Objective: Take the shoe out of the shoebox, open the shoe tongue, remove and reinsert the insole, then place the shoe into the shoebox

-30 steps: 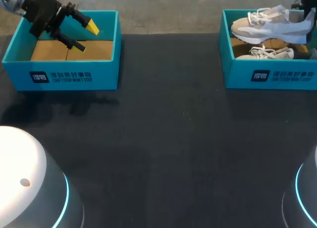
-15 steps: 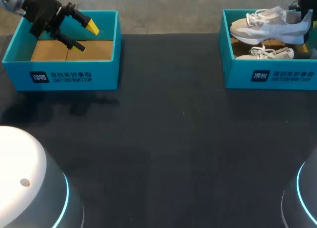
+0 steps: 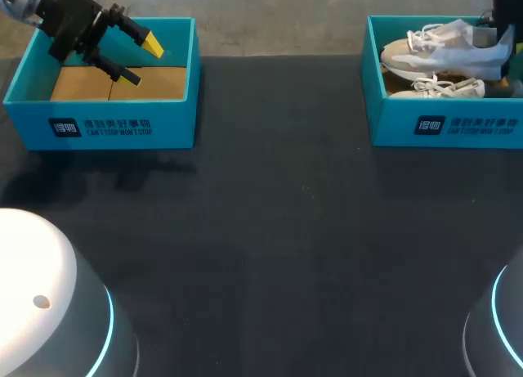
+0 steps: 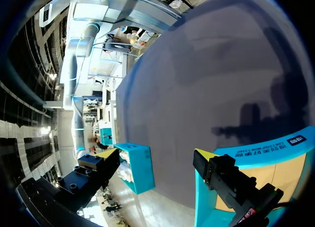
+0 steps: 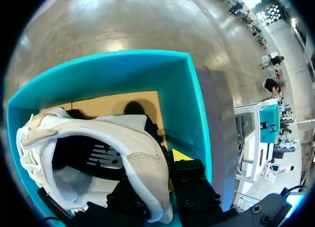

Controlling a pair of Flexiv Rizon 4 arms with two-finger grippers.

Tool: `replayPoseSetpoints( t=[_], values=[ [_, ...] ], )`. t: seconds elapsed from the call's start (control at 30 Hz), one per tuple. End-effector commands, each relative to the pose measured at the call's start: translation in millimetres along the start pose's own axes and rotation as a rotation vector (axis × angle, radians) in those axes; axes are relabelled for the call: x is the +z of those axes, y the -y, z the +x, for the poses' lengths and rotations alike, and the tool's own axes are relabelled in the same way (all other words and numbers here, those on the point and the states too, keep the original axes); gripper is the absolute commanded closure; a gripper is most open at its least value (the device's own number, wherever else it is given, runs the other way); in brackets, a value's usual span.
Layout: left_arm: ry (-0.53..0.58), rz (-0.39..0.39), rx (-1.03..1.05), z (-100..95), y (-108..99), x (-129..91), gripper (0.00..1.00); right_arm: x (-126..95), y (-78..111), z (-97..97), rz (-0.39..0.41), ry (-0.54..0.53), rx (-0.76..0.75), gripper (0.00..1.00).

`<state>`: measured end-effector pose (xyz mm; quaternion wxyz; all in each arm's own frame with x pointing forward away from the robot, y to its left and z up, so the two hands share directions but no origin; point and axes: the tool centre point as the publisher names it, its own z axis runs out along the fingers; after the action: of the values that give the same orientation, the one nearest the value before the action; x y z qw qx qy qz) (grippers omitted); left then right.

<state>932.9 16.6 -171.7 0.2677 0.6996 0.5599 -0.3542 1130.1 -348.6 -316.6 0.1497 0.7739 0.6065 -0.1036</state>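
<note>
Where the far-left corner of the bench (image 3: 270, 230) carries an open teal box (image 3: 98, 123), the left hand (image 3: 140, 60) hangs over its cardboard floor, fingers spread wide. A broad stretch of dark bench surface runs between this box and the other one, and from both front walls out to the near edge.

Far-right corner: the shoebox (image 3: 441, 127), same teal. The right hand (image 5: 170, 175) holds the shoe (image 3: 441, 54) by the heel. The sole is down, the toe points toward the bench's middle and the heel toward its right edge. The shoe is raised, but inside the shoebox's outline. A second shoe (image 3: 445, 87) lies on the shoebox floor under it.

The head view shows almost nothing of the right hand's fingers. The right wrist view shows the heel wall running down between them, with one yellow tip on its outer side and the other finger hidden by the shoe. The left wrist view adds the shoebox across the bench, framed between the left hand's own spread fingers.
</note>
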Motion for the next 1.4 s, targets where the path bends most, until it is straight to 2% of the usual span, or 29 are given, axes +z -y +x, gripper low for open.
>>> replayPoseSetpoints(
  t=[0.03,0.97,1.4],
  values=[
    [-0.002,0.002,0.001,0.0,0,-1,0.00,6,-5.5,0.3,0.004,-0.001,0.002,1.00],
    [-0.002,0.002,0.001,0.0,0,-1,0.00,43,-8.9,4.3,0.047,0.016,0.013,1.00],
    [-0.002,0.002,0.001,0.0,0,-1,0.00,52,-8.6,9.3,0.061,0.022,0.019,1.00]
  ],
)
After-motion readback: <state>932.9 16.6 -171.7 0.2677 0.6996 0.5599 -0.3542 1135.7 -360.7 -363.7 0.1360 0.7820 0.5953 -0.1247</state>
